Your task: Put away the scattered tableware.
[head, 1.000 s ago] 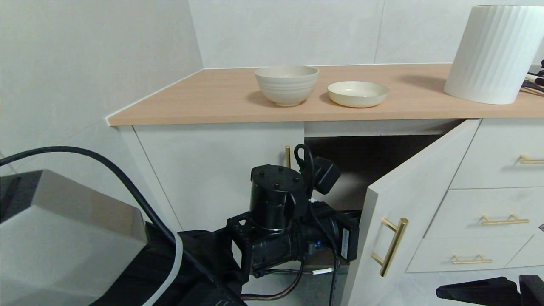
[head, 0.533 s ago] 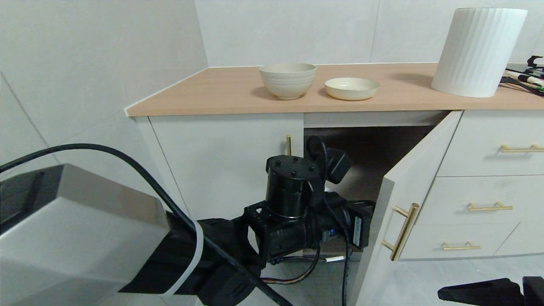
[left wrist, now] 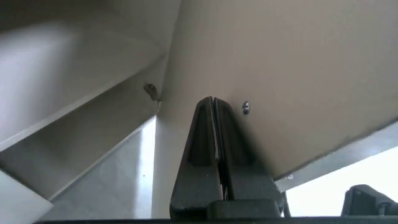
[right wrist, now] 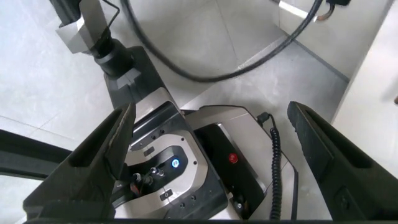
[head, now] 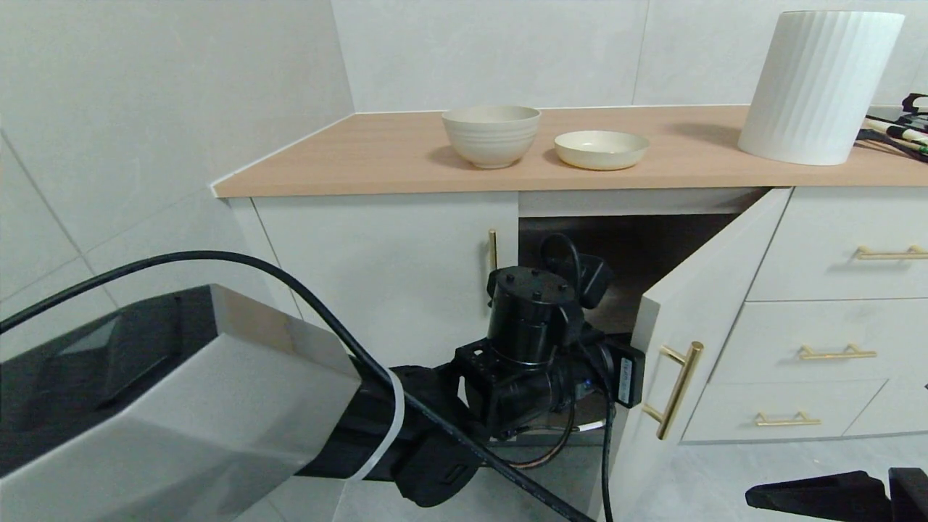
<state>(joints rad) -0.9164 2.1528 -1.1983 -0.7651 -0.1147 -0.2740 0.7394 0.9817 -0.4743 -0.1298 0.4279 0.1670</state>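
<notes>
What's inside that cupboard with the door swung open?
The cupboard looks dark and bare where it shows. The left gripper, shut, sits by the inner face of the door. Its arm and the door cover the lower part, so anything there is hidden.

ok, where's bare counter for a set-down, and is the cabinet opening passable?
Bare counter: from the left wall corner to the bowl, and between the shallow dish and the ribbed white container. Tight: bowl and dish sit close; pens crowd the far right. Cabinet opening: left arm blocks its lower part beside the open door; upper part looks free.
</notes>
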